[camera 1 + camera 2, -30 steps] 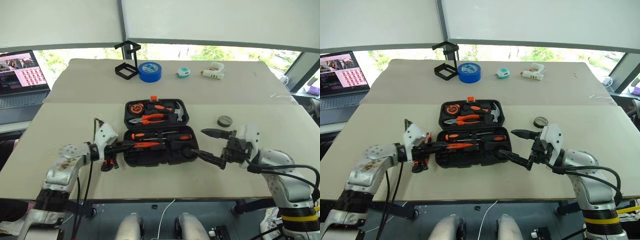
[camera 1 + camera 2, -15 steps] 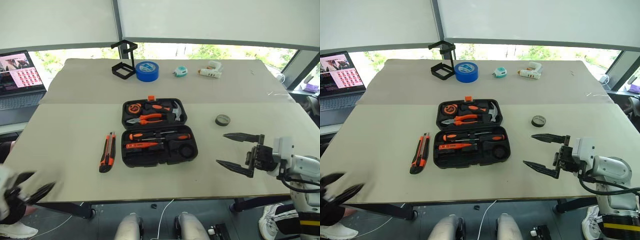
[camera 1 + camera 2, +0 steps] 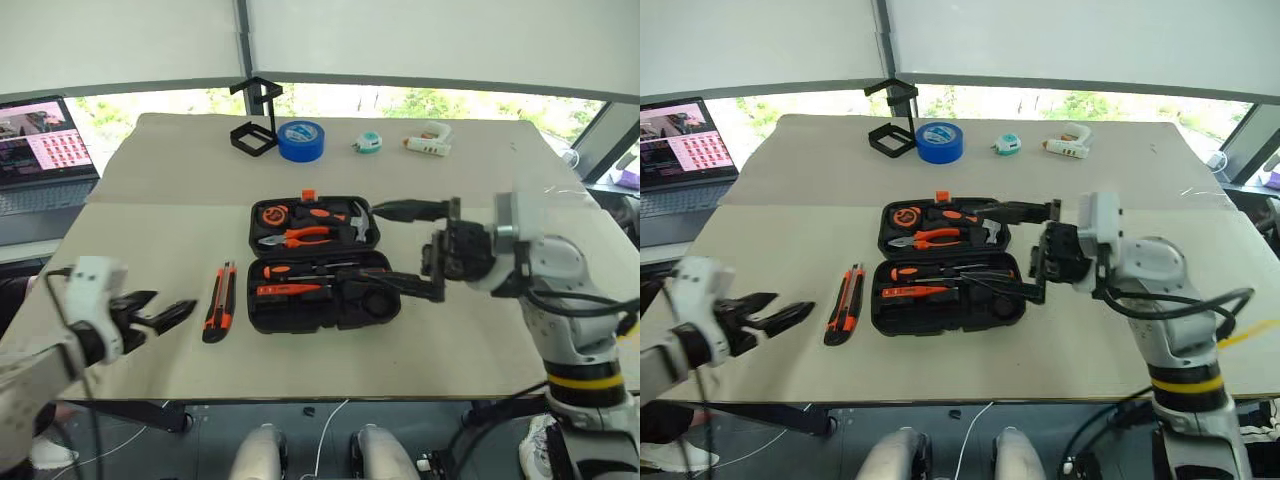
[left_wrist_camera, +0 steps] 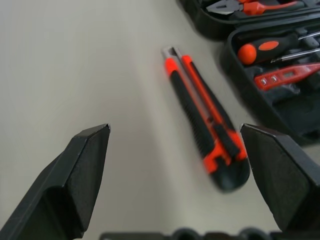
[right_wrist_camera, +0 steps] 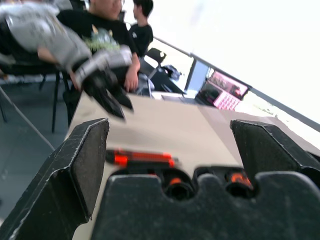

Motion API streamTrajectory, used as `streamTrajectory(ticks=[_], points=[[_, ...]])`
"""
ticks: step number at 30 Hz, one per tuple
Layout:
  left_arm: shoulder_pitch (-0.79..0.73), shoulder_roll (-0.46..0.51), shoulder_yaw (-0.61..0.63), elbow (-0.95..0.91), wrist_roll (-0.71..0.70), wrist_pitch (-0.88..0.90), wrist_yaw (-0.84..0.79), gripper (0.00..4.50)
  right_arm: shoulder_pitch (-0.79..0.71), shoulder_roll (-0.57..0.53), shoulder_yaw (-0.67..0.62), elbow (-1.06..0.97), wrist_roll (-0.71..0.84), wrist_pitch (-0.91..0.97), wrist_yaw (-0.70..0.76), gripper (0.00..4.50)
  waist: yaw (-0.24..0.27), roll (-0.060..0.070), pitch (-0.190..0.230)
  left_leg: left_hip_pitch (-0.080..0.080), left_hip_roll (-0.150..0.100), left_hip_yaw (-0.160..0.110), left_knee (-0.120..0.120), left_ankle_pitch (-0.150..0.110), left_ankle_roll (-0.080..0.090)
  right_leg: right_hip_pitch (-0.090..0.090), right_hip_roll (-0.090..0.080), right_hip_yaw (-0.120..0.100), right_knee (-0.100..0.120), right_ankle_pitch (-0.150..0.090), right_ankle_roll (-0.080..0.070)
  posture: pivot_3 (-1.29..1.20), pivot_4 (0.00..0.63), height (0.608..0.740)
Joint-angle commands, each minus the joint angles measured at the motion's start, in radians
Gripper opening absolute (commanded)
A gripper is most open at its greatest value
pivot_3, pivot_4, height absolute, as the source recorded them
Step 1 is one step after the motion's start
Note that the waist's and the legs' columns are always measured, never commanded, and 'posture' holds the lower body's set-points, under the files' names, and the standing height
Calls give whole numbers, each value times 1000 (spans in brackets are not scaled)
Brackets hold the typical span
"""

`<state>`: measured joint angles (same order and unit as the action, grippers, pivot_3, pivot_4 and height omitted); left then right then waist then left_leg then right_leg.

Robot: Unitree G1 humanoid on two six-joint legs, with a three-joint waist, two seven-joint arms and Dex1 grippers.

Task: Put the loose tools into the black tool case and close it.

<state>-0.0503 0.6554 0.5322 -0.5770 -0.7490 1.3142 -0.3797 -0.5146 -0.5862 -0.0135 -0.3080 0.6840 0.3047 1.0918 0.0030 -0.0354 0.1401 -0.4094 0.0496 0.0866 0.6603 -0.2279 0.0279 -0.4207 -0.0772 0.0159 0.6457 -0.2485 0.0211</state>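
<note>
The black tool case (image 3: pixel 375 303) lies open in the middle of the table. Two black-and-orange screwdrivers (image 3: pixel 320 271) and a slim orange tester (image 3: pixel 288 290) rest in its near half. On the table just left of it lies the black-orange utility knife (image 3: pixel 217 313), which the left wrist view shows between and beyond the fingers as the knife (image 4: pixel 205 125). My left gripper (image 3: pixel 160 314) hangs open and empty at the table's near left, apart from the knife. Above the case's right side my right gripper (image 3: pixel 380 246) points left, open and holding nothing.
Along the far edge stand a black wire-frame stand (image 3: pixel 254 127), a big blue tape roll (image 3: pixel 300 141), a small teal tape measure (image 3: pixel 368 144) and a white glue gun (image 3: pixel 427 144). A laptop (image 3: pixel 45 152) sits off the table's left. People (image 5: pixel 112 30) sit beyond the table.
My left gripper has opened and drawn back from the case's left edge to the near left. The right gripper swung out right, then rose leftward over the case, hiding the small grey tape roll.
</note>
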Motion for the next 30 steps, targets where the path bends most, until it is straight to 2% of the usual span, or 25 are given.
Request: streamTrajectory(ticks=[1, 4, 12, 13, 14, 16, 19, 21, 24, 27, 30], points=[[-94, -64, -110, 0, 70, 82, 157, 4456, -46, 18, 3, -7, 21, 43, -29, 4500, -3, -1, 1, -1, 0, 0, 0, 0, 0, -1, 1, 0, 0, 0, 0, 0, 150, 740], [-143, -87, -202, 27, 120, 86, 201, 4456, -42, 19, -8, -14, 24, 55, -36, 4500, -1, -1, 1, -2, 0, -1, 0, 0, 0, -1, 0, -1, 0, 0, 0, 0, 150, 740], [-143, -117, -326, 115, 205, 13, 206, 4456, 55, -25, -52, -42, 34, 44, 12, 4500, 3, -1, 1, 0, 0, 0, 0, 0, 0, 0, -1, 0, 0, 0, 0, 0, 150, 740], [-137, -110, -350, 130, 219, -3, 200, 4211, 62, -31, -53, -40, 34, 43, 21, 4500, 6, -1, 1, 1, 0, 0, 0, 0, 0, 1, -1, 0, 0, 0, 0, 0, 150, 740], [-126, -101, -360, 138, 237, -18, 200, 4211, 71, -38, -54, -38, 33, 39, 33, 4500, 7, 0, 1, 3, -1, 0, 0, 0, 0, 2, -1, 0, 0, 0, -1, 0, 150, 740], [-105, -91, -352, 138, 255, -46, 194, 3581, 89, -49, -59, -33, 31, 34, 52, 4500, 8, 1, 0, 5, 0, 0, 0, 0, -1, 3, 0, 0, 0, 0, -2, 0, 150, 740], [-67, -65, -316, 125, 262, -89, 163, 2364, 129, -58, -76, -23, 22, 11, 83, 4500, 7, 1, 0, 5, 0, 0, 0, 0, -1, 4, 0, 0, 0, 0, -2, 0, 150, 740], [-40, -37, -287, 124, 260, -153, 115, 1763, 166, -62, -91, -13, 14, -18, 108, 4500, 2, 1, 0, 5, 0, 0, 0, 0, -1, 3, 0, 1, 0, 0, -3, 0, 150, 740], [9, 75, -262, 146, 275, -350, -65, 1731, 206, -72, -113, 3, 5, -53, 131, 4500, -7, 1, 0, 3, 0, 1, 0, 0, -1, 1, 0, 1, 0, 0, -3, 0, 150, 740], [28, 206, -234, 210, 261, -631, -379, 1731, 241, -93, -150, 27, -1, -81, 148, 4500, -8, 0, 2, 2, 1, 1, 0, 0, -1, -1, 0, 0, 1, -1, -4, 0, 150, 740], [-54, 333, -307, 228, 223, -749, -661, 1731, 278, -127, -190, 57, -13, -102, 166, 4500, 7, 0, 3, 1, 1, 1, 0, 1, -1, -1, -1, -2, -1, -3, -9, 0, 150, 740]])
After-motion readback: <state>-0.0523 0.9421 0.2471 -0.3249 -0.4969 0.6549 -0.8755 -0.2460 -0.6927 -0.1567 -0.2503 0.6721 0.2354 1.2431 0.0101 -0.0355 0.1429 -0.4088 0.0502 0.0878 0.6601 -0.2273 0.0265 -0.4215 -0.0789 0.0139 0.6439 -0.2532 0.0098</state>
